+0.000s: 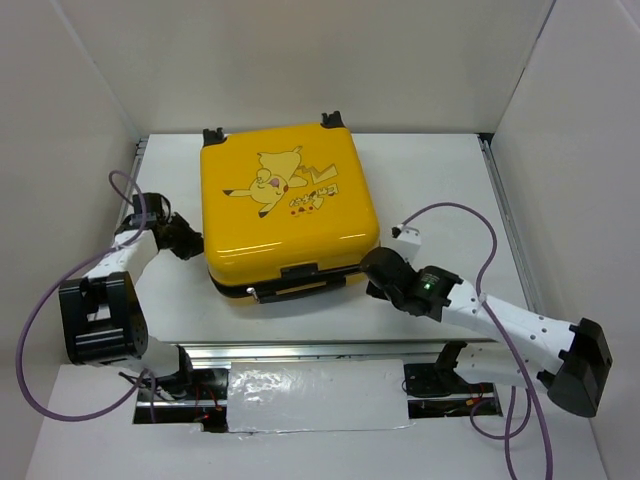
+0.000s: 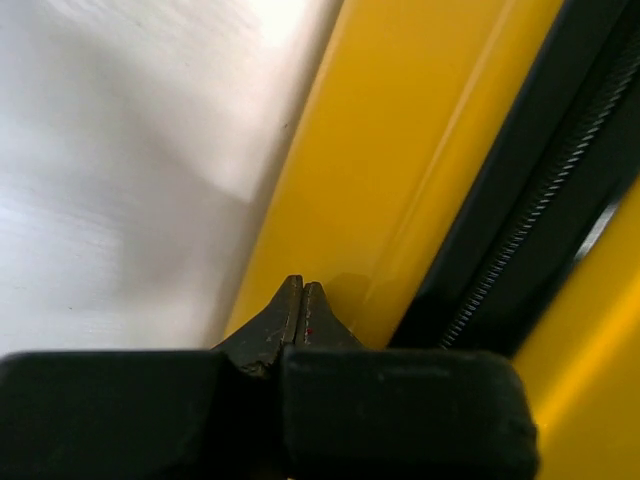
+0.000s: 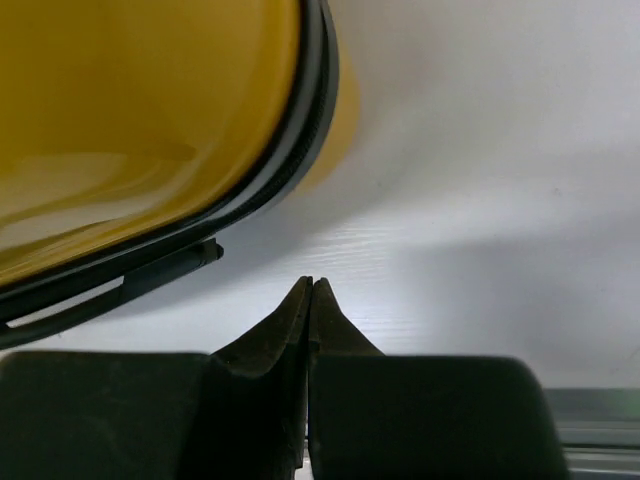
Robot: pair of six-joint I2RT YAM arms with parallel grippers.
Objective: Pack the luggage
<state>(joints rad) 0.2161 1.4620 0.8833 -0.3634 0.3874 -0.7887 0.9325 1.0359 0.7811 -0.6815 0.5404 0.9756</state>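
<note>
The luggage (image 1: 285, 205) lies shut on the bench (image 1: 440, 180). The left pincer (image 2: 303, 298), closed and empty, is at its left side. The right pincer (image 3: 311, 292), also closed and empty, sits beside its near-right corner.

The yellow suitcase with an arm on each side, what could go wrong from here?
1. The left fingers are shut, tips at the suitcase's yellow side wall beside the zipper; pushing on could skid the case or scrape its shell.
2. The right fingers are shut over bare table by the front corner, holding nothing, so nothing braces the case against sliding.
</note>
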